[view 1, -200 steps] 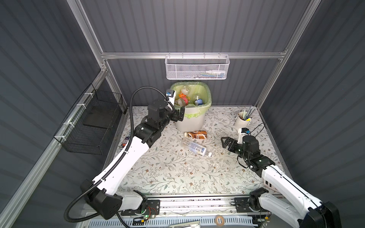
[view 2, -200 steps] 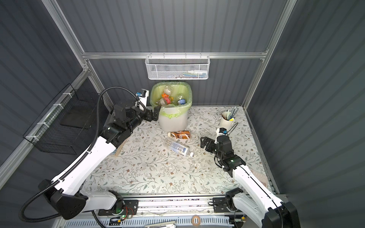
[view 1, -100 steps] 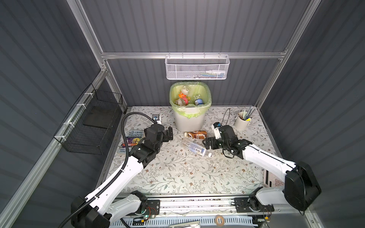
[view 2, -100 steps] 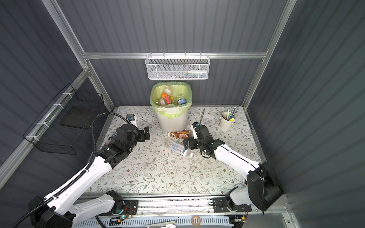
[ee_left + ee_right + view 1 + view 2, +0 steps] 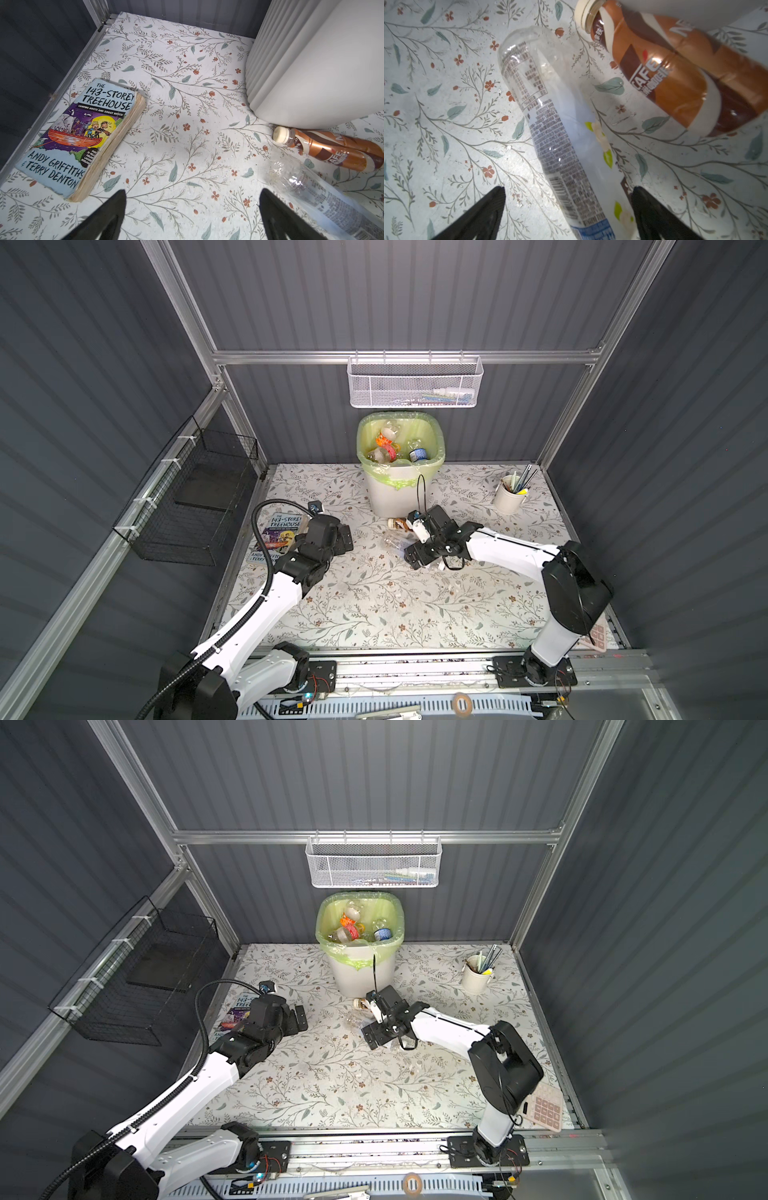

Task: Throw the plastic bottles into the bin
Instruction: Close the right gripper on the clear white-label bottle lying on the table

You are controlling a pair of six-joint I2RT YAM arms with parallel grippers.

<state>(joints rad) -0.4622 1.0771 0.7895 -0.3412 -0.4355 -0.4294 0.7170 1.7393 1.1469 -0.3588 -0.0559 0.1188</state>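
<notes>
The bin (image 5: 401, 497) (image 5: 361, 977) stands at the back of the table with several plastic bottles (image 5: 390, 448) inside. Two more bottles lie in front of it: a brown-labelled one (image 5: 664, 68) (image 5: 399, 523) against its base, and a clear one (image 5: 550, 116) (image 5: 392, 540) beside that. My right gripper (image 5: 568, 188) (image 5: 409, 545) is open and low over the clear bottle, one finger on each side of its label end, with a gap on one side. My left gripper (image 5: 192, 190) (image 5: 347, 537) is open over bare table, left of both bottles.
A paperback book (image 5: 83, 135) (image 5: 282, 531) lies by the left wall, close to my left arm. A white cup of pens (image 5: 509, 499) stands at the back right. A white mesh basket (image 5: 415, 383) hangs above the bin and a black wire basket (image 5: 195, 506) on the left wall. A calculator (image 5: 546, 1108) lies at the front right.
My left arm came down from the bin's rim to the table near the book. My right arm swung in from the right and now straddles the clear bottle.
</notes>
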